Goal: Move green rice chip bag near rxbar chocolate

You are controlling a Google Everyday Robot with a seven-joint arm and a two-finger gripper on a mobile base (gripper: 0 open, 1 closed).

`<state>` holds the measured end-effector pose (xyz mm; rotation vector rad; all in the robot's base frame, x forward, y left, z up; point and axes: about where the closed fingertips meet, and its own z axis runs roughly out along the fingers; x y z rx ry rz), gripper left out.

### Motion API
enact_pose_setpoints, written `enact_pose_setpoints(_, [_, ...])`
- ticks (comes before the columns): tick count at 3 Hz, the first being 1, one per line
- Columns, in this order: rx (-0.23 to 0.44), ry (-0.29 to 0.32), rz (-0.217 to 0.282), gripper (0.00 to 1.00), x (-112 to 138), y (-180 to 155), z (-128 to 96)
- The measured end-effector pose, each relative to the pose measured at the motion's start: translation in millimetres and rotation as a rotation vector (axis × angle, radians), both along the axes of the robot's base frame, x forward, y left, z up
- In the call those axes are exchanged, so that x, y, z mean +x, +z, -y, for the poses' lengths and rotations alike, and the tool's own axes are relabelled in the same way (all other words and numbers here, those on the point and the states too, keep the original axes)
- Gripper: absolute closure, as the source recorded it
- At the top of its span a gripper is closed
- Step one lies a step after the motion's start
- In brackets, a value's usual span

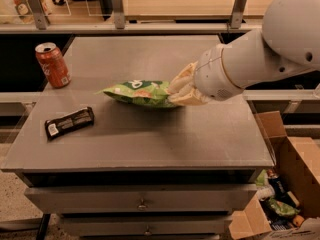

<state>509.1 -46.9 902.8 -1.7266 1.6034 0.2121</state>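
The green rice chip bag [137, 92] is a light-green pouch held just above the grey table top [150, 134], near its middle. My gripper [180, 90] comes in from the right on a white arm and is shut on the bag's right end. The rxbar chocolate [69, 122] is a slim black wrapper with a white label at its left end. It lies flat at the front left of the table, to the left of the bag and a little nearer the front edge.
A red soda can [52, 64] stands at the table's left edge, behind the bar. An open cardboard box [287, 184] with items stands on the floor to the right. A wooden counter with posts [175, 4] runs behind the table.
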Motion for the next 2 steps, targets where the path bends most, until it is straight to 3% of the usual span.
enact_pose_setpoints(2, [0.044, 0.129, -0.007, 1.0, -26, 5, -44])
